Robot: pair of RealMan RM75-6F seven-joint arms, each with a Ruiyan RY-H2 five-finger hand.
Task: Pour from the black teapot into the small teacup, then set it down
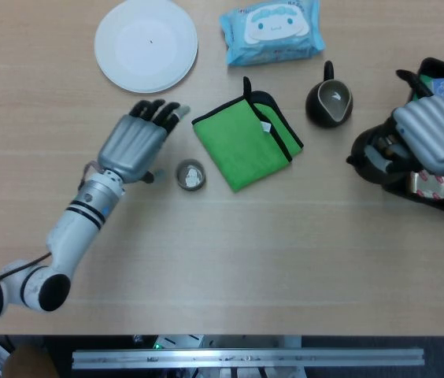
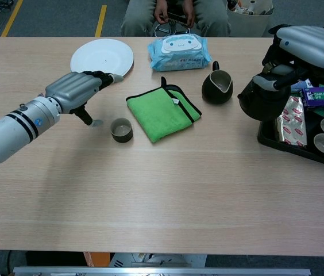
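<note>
- A pale wood-grain table (image 2: 168, 190) is seen under even light.
- Grey floor (image 2: 53, 17) with a yellow line (image 2: 101, 20) is shown beyond the table.

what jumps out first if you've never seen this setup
The bright green cloth at mid-table catches the eye first, with the small teacup standing just left of it. At the right edge, the right hand grips the black teapot beside the tray, while the left hand hovers open near the white plate.
</note>
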